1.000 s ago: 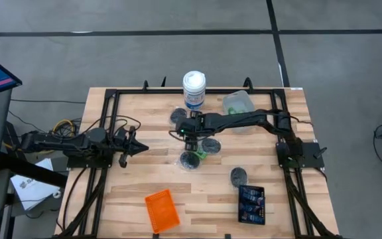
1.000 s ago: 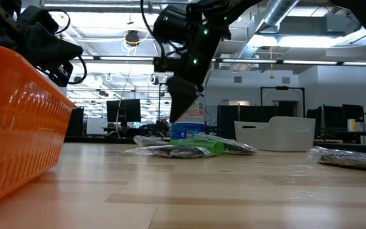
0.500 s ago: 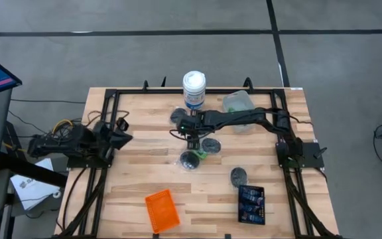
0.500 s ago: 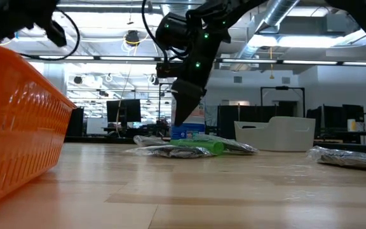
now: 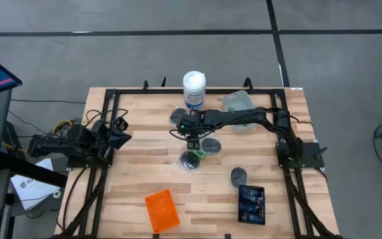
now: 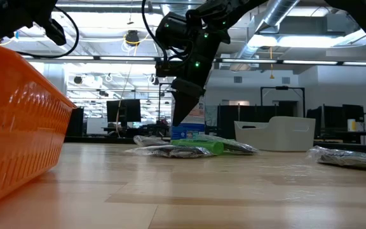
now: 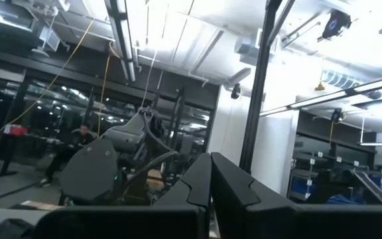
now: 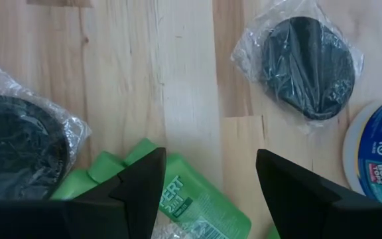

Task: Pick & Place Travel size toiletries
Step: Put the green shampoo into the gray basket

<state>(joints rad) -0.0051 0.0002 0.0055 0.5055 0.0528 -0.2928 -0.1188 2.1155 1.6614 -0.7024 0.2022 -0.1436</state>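
Observation:
The travel size toiletries lie loose at the table's middle: a green bottle (image 8: 191, 209), which also shows in the high view (image 5: 201, 154), and wrapped dark pucks (image 5: 211, 144) (image 5: 190, 159) (image 5: 178, 116) (image 5: 239, 176). My right gripper (image 5: 191, 136) hangs open above the green bottle, pointing steeply down; its fingers (image 8: 144, 179) stand apart over the bottle's end without touching it. In the low view the right gripper (image 6: 182, 108) is well clear of the pile. My left gripper (image 5: 119, 133) is shut, drawn back at the table's left edge and tipped up toward the room (image 7: 211, 179).
A white canister with a blue label (image 5: 194, 89) and a clear tray (image 5: 237, 103) stand at the far edge. An orange tray (image 5: 161, 210) and a black tray holding blue tubes (image 5: 251, 204) sit near the front edge. Bare wood lies between them.
My left gripper has drawn back toward the table's left edge, risen and tipped up from roughly level, staying shut. My right gripper has kept its place over the green bottle.

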